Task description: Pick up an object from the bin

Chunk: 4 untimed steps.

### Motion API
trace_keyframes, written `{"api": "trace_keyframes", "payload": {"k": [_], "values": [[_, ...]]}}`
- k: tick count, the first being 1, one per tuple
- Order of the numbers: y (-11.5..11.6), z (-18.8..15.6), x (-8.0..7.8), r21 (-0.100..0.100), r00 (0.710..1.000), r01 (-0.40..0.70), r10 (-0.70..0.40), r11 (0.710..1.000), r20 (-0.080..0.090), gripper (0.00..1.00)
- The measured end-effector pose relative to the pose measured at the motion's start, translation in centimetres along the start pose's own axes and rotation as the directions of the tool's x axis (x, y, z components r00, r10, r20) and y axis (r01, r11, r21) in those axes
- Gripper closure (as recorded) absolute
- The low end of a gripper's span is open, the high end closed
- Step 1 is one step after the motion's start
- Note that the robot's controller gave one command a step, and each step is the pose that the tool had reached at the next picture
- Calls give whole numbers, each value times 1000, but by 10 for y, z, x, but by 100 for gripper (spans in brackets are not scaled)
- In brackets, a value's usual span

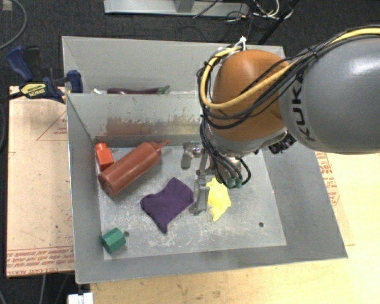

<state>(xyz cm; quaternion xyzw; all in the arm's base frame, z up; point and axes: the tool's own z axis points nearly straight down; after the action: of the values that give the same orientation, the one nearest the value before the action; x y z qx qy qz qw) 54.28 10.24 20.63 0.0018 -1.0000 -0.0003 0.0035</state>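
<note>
Grey metal bin holds a red-brown squeeze bottle lying on its side at the left, a small orange-red block touching it, a green block near the front left corner and a purple cloth mid-floor. The end effector stands between the cloth and a yellow crumpled piece, which lies just beside it on the right. I cannot tell whether it is released or clenched.

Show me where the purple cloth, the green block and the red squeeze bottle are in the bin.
purple cloth (168,202), camera view, middle of the fabric.
green block (113,240), camera view, its top face.
red squeeze bottle (130,168), camera view, middle of its body.
</note>
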Motion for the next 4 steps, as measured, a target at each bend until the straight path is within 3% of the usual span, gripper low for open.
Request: {"api": "trace_keyframes", "payload": {"k": [1,2,3,4], "values": [[0,-5,-2,-1,1000,-2,2,1000,8,0],[6,40,-7,-1,999,31,-31,1000,14,0],[20,90,-10,1,967,255,-255,967,8,0],[24,131,-28,-1,979,203,-203,979,16,100]]}}
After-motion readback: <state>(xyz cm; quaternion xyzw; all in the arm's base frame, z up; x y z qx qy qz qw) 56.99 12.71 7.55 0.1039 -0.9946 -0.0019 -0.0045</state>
